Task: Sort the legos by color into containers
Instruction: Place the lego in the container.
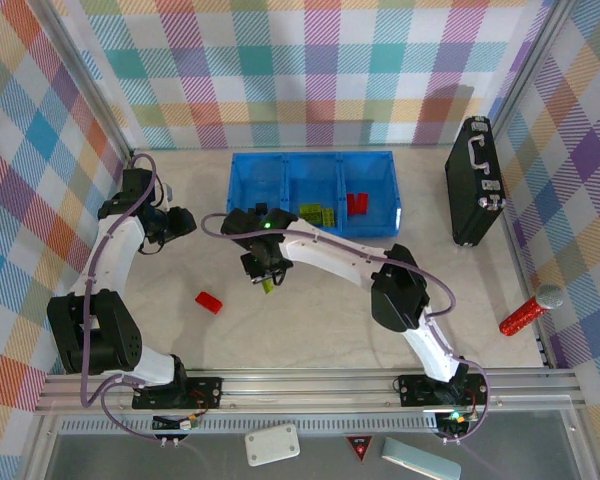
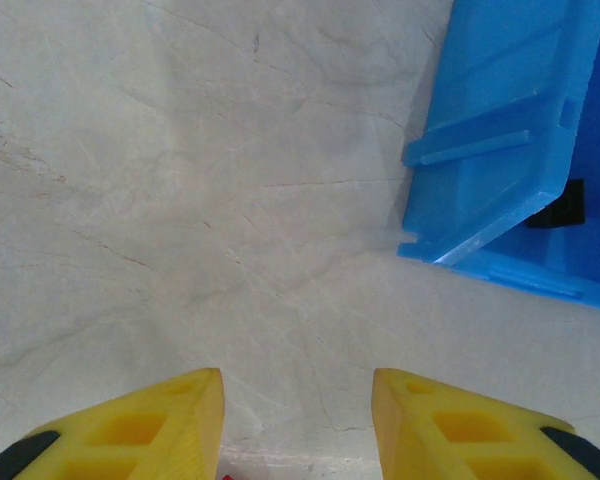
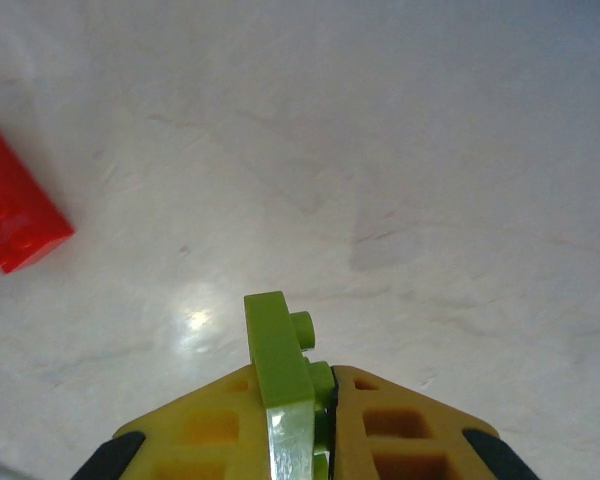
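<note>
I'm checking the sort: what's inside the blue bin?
In the blue bin, lime-green bricks lie in the middle compartment, red bricks in the right. The left shows a black piece; the right arm covers its near part.

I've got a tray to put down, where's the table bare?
Bare: between the blue bin and black case; also the near strip between the red brick and the right arm. Crowded: by the bin's left end, around the left gripper and right gripper.
</note>
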`<state>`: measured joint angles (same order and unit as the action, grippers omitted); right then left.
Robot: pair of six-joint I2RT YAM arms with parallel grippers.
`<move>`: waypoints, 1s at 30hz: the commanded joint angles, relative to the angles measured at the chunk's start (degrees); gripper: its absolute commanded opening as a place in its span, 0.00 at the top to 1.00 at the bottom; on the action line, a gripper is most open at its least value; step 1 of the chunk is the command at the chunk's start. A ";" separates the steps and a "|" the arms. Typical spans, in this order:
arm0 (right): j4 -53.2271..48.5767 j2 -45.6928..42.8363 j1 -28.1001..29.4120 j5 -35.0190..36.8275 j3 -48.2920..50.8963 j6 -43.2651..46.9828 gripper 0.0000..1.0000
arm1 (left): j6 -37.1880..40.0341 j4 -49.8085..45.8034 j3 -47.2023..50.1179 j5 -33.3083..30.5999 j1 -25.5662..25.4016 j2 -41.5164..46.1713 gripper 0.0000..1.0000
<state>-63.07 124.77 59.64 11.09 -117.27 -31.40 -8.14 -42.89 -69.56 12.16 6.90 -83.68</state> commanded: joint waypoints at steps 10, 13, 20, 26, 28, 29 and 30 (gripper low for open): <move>7.80 -4.25 -4.25 19.42 4.09 39.35 0.83 | -0.82 0.96 -1.36 0.98 0.49 1.45 0.57; 17.63 -5.95 -5.21 19.93 9.87 53.29 0.79 | -0.81 1.01 -1.26 0.98 0.49 1.50 0.57; 27.50 -6.38 -9.48 15.87 12.84 71.56 0.80 | -0.82 1.03 -1.19 0.93 0.49 1.32 0.57; 26.31 -5.86 -14.00 9.48 10.44 77.16 0.81 | -0.82 1.04 -1.15 0.99 0.48 1.15 0.57; 26.07 -5.44 -15.50 7.49 9.93 78.57 0.81 | -0.90 1.06 -1.19 0.94 0.44 1.21 0.57; 26.10 -5.06 -16.21 6.99 9.59 79.54 0.81 | -0.91 1.06 -1.14 0.89 0.49 1.24 0.57; 26.17 -4.74 -16.75 6.76 9.14 80.20 0.81 | -0.91 1.06 -1.10 0.91 0.44 1.17 0.57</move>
<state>-37.95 120.49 44.18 21.76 -105.67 43.66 -8.21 -42.85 -69.56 12.45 6.90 -83.55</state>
